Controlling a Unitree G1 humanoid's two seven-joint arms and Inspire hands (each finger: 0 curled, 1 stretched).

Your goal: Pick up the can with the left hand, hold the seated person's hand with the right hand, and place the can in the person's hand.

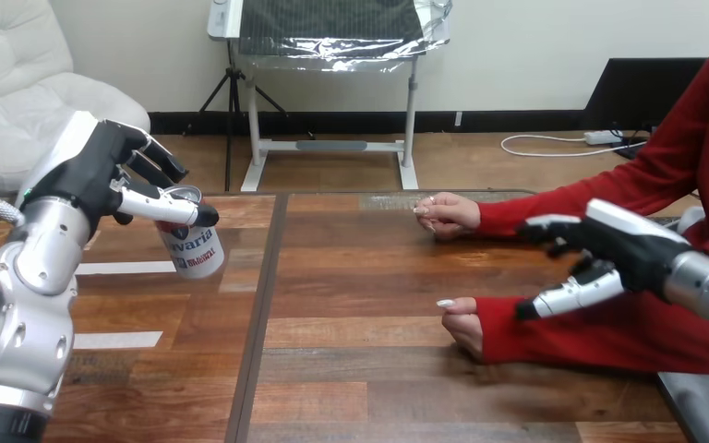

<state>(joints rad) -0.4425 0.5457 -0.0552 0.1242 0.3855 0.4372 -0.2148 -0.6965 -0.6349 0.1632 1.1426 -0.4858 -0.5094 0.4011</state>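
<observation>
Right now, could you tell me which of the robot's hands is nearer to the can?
Left. The left hand grips the can at the table's left side; the right hand is far across, open by the person's red sleeve.
</observation>
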